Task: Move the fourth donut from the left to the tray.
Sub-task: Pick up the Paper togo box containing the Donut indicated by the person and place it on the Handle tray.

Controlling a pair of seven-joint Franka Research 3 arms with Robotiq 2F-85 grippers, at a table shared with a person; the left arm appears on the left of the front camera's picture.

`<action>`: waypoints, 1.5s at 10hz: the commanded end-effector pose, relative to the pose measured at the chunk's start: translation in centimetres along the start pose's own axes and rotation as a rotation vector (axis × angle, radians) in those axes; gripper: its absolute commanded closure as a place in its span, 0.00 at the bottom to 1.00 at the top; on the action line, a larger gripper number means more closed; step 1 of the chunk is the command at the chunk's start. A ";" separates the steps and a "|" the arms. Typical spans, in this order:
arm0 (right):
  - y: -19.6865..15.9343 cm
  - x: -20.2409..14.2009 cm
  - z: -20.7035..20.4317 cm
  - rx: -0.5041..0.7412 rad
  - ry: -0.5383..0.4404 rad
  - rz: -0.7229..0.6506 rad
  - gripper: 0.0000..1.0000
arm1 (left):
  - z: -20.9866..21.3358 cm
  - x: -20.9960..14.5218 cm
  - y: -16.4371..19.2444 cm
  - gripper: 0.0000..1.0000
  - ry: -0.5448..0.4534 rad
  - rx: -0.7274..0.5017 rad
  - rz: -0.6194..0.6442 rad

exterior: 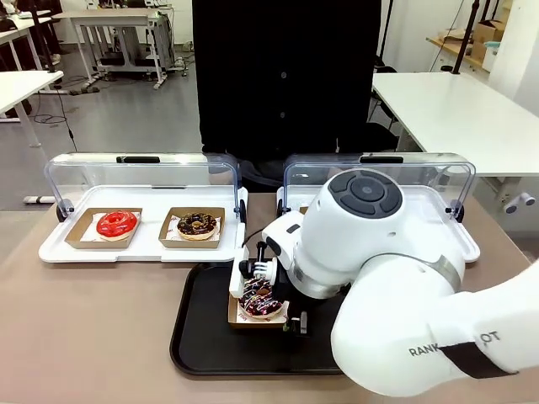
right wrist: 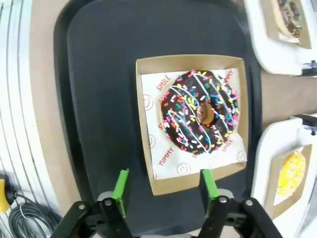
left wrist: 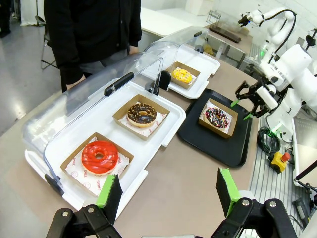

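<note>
Fourth donut (right wrist: 200, 113) in cardboard tray (right wrist: 144, 124) resting on black tray (right wrist: 99, 74), right fingers (right wrist: 165, 187) spread, released, at tray's 3 o'clock edge, left fingers (left wrist: 166, 193) spread above worktop (left wrist: 188, 178).

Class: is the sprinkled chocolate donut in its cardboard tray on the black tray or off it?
On it. The fourth donut sits flat in its cardboard tray, fully inside the black tray.

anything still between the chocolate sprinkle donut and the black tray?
Only its cardboard tray and paper liner. The chocolate-glazed ring donut with coloured sprinkles, in its brown cardboard tray, already sits on the black plastic serving tray. The right gripper stands open at the cardboard tray's edge, pads either side of it and apart from the donut.
</note>
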State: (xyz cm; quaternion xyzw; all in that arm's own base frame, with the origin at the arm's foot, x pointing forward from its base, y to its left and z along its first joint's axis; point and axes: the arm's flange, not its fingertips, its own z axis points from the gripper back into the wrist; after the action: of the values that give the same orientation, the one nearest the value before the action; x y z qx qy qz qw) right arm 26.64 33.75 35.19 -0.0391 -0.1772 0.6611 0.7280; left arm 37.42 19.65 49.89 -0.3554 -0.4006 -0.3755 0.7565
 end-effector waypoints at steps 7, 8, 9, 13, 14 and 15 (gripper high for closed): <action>-0.1 -0.3 5.5 0.017 -0.009 -0.009 0.00 | 0.1 0.1 0.1 0.00 -0.026 -0.005 -0.023; -0.1 -0.3 5.5 0.017 -0.009 -0.009 0.00 | 0.1 0.1 0.1 0.00 -0.026 -0.005 -0.023; -0.1 -0.3 5.5 0.017 -0.009 -0.009 0.00 | 0.1 0.1 0.1 0.00 -0.026 -0.005 -0.023; -0.1 -0.3 5.5 0.017 -0.009 -0.009 0.00 | 0.1 0.1 0.1 0.00 -0.026 -0.005 -0.023; -0.1 -0.3 5.5 0.017 -0.009 -0.009 0.00 | 0.1 0.1 0.1 0.00 -0.026 -0.005 -0.023; -0.1 -0.3 5.5 0.017 -0.009 -0.009 0.00 | 0.1 0.1 0.1 0.00 -0.026 -0.005 -0.023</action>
State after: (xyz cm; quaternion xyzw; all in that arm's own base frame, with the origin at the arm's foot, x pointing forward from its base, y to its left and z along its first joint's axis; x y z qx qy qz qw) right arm 25.00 32.19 40.50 -0.0293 -0.1681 0.6662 0.7260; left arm 37.41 19.67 49.89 -0.3553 -0.4007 -0.3753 0.7565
